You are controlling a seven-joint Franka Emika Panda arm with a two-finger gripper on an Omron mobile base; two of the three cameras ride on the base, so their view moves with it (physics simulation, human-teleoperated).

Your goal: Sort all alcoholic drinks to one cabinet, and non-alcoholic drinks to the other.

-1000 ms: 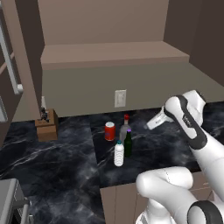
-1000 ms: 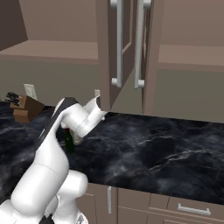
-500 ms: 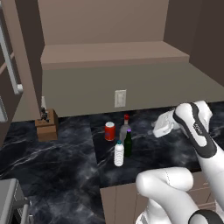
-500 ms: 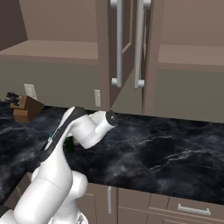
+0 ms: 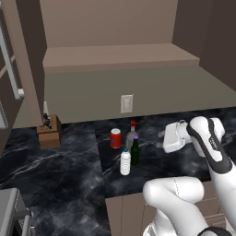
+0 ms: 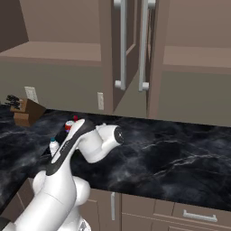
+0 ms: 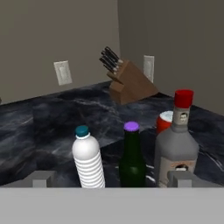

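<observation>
Four drinks stand clustered on the black marble counter [image 5: 69, 184]. They are a red can [image 5: 115, 138], a clear bottle with a red cap [image 5: 132, 133], a dark green bottle with a purple cap [image 5: 135, 151] and a small ribbed white bottle with a blue cap [image 5: 125, 162]. My gripper [image 5: 167, 137] hovers just right of them, open and holding nothing. In the hand view the white bottle [image 7: 89, 164], green bottle [image 7: 131, 159] and clear bottle [image 7: 176, 151] stand close ahead between my fingertips [image 7: 41, 178], with the can [image 7: 165, 121] behind the clear bottle.
A wooden knife block [image 5: 49, 130] sits at the counter's back left, and a wall outlet [image 5: 126, 103] is behind the drinks. An open cabinet shelf [image 5: 120, 55] runs above them. To the right, cabinet doors with long handles [image 6: 131, 45] stand ajar over another shelf [image 6: 194, 56].
My hand has turned at the wrist and dropped slightly, now level with the bottles. The jaws stay open and the drinks have not moved.
</observation>
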